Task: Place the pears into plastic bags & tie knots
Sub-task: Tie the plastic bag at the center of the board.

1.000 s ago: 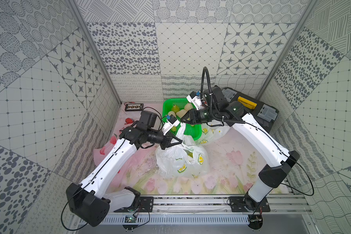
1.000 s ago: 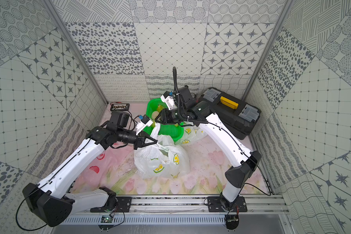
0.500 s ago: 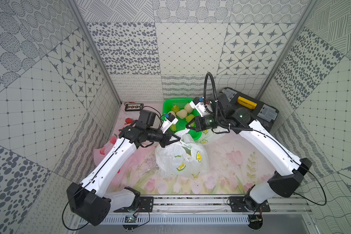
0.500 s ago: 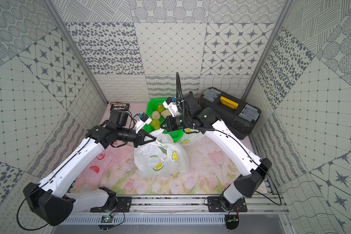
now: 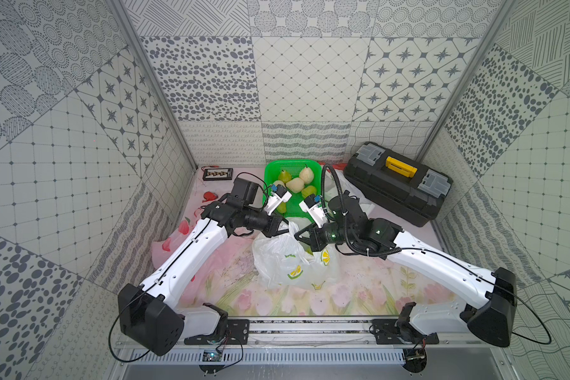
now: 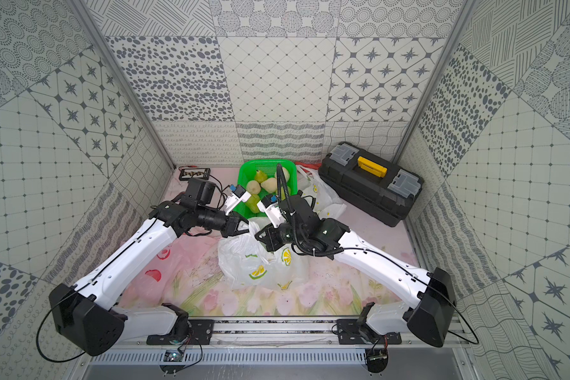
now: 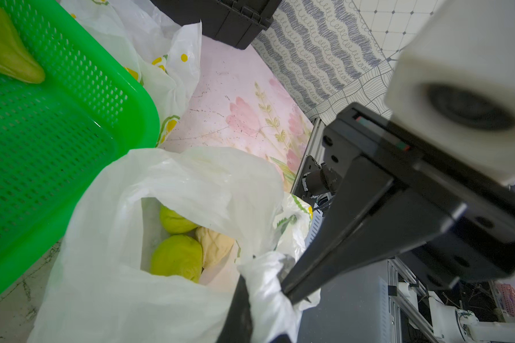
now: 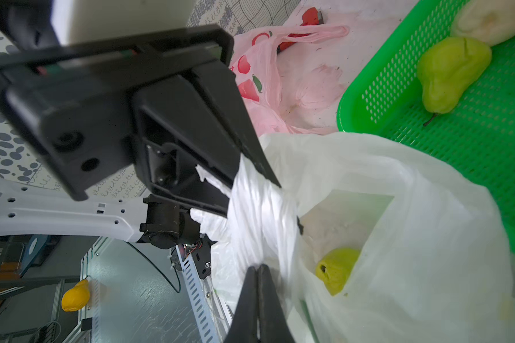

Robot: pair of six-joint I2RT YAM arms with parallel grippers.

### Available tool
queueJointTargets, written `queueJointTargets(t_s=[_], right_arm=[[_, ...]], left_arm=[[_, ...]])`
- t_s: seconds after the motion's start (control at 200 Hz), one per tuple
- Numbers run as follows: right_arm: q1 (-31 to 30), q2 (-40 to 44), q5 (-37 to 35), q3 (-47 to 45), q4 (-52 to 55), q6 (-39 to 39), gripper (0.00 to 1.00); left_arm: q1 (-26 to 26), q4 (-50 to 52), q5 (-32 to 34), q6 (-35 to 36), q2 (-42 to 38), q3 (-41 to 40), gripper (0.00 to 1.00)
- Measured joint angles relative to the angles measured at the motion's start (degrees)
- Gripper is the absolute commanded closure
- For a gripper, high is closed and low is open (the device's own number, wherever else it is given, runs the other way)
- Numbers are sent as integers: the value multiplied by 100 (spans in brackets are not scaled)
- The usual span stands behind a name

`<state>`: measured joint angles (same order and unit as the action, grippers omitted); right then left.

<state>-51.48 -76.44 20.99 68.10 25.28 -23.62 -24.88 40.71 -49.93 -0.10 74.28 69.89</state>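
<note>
Nearest us, at the bottom of both top views, the arms' bases sit on a metal rail at the edge of the desk (image 5: 359,289), which is covered in a floral cloth. Just beyond, at centre frame, the bag (image 5: 287,263) (image 6: 250,269) stands slumped on the cloth, white with lemon prints, its mouth open upward. Through that mouth the left wrist view shows three pears (image 7: 176,261) lying at the bottom, two green and one cream, touching one another; the right wrist view catches only one green one (image 8: 335,271). Both arms meet over the bag's top edge. The left gripper (image 5: 285,227) (image 6: 246,227) comes in from the left, and the right wrist view shows its fingers (image 8: 250,166) pinching a twisted white strip of the bag's handle. The right gripper (image 5: 298,235) (image 6: 257,235) comes in from the right, almost tip to tip with it; its fingers (image 8: 259,297) are pressed together with no gap, closed on the same bunched plastic. Left of centre, partly under the left arm, a pink bag (image 5: 160,250) (image 8: 268,89) with strawberry prints lies flat on the desk. Just behind the grippers, upper centre, the green basket (image 5: 272,167) (image 7: 42,148) holds more pears, green and cream, piled loosely. Touching the basket's right side, a second bag (image 6: 323,197) (image 7: 167,59) with lemon prints lies crumpled. Farther right, against the back wall, a black toolbox (image 5: 399,184) with a yellow handle sits shut, and at the far left corner lies a small black device (image 5: 218,173).
</note>
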Motion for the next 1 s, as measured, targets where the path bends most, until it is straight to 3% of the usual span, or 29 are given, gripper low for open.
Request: queueJointTargets(t_s=[0.18, 0.315, 0.77, 0.885, 1.001], right_arm=[[50, -2, 35, -321, -369, 9, 100], [232, 68, 216, -603, -643, -72, 100], [551, 673, 498, -529, 146, -299, 100], [597, 673, 514, -402, 260, -299, 100], [614, 678, 516, -313, 411, -293, 100]], left_arm=[[-66, -74, 98, -168, -7, -125, 100], [-105, -133, 144, -282, -13, -227, 91], [-219, -450, 66, -380, -118, -409, 90], [-219, -452, 59, -363, -118, -411, 84], [-221, -452, 46, -350, -129, -411, 84]])
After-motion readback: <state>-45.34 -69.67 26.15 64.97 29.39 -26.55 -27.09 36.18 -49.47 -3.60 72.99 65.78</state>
